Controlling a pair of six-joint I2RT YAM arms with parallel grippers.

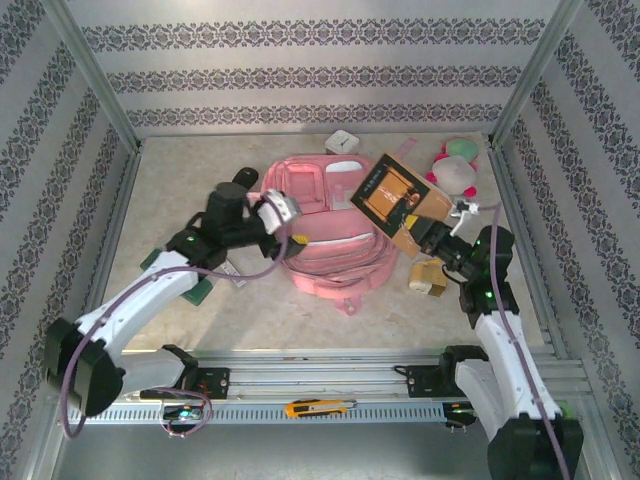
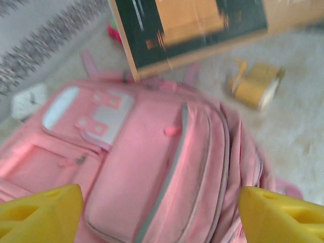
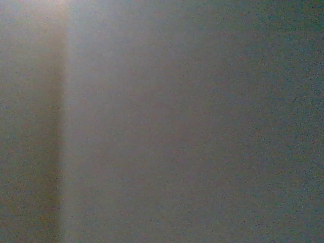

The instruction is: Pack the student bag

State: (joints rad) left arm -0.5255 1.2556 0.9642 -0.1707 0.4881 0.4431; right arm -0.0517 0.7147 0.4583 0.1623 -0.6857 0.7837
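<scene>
**Book (image 1: 388,192) held over student bag (image 1: 330,250)**

Student bag lies flat in the middle of the table (image 1: 180,190), its zipped front pockets facing up and its long pink strap trailing away from the arms. The right gripper (image 1: 418,230) is clamped on the lower corner of the book – a dark cover with an orange picture – and holds it tilted above the bag's right side. The left gripper (image 2: 162,215) hangs over the bag's left part, its yellow fingertips (image 2: 43,210) spread wide with nothing between them. A plush toy (image 1: 458,165) sits by the far right wall, and a small yellow box (image 1: 428,278) lies just beside the bag – on its right.
</scene>
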